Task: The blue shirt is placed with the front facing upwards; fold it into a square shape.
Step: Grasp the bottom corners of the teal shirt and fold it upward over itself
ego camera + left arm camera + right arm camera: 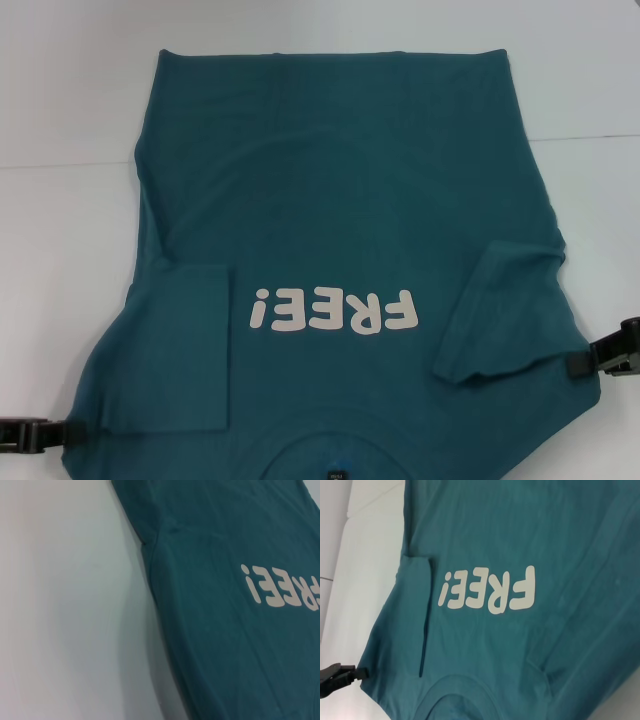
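Note:
The blue shirt lies flat and face up on the white table, its white "FREE!" lettering reading upside down and its round neck nearest me. Both short sleeves are folded inward onto the chest, one on the left and one on the right. My left gripper touches the shirt's near-left shoulder edge, and it also shows in the right wrist view as the left gripper. At the near-right shoulder edge sits my right gripper. The left wrist view shows only the shirt and table.
The white table surrounds the shirt on the left, right and far sides. A faint seam runs across it behind the shirt's middle. The shirt's hem lies at the far side.

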Robot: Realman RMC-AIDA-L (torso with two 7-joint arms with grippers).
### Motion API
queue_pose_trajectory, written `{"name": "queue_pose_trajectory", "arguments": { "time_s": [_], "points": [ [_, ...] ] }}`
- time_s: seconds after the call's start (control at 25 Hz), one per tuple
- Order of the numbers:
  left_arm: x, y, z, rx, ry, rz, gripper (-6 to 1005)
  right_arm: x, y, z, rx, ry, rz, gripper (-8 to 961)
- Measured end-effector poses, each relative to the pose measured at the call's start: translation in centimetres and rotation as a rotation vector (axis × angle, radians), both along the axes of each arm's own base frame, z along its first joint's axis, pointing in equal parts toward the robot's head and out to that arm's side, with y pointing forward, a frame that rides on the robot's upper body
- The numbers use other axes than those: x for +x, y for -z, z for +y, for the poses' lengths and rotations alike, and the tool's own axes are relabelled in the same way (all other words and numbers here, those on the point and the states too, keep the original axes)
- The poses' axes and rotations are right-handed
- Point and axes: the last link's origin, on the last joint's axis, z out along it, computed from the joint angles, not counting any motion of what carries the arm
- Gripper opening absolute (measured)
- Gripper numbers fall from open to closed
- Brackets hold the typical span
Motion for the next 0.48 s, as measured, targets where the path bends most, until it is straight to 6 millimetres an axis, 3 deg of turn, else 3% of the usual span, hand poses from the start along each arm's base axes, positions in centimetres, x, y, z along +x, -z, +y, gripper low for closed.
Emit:
{"name": "queue_pose_trajectory", "arguments": {
  "time_s": [0.16, 0.48],
  "points": [
    [0.1, -0.2, -0.1, 0.001, 0.001, -0.016, 61, -0.1, 0.0, 0.0, 0.003, -0.004, 0.007, 44],
    [0.9, -1.6, -0.4, 0.036, 0.034, -0.114, 31, -0.1, -0.1, -0.2, 0.006, -0.005, 0.028, 45]
  ]
}}
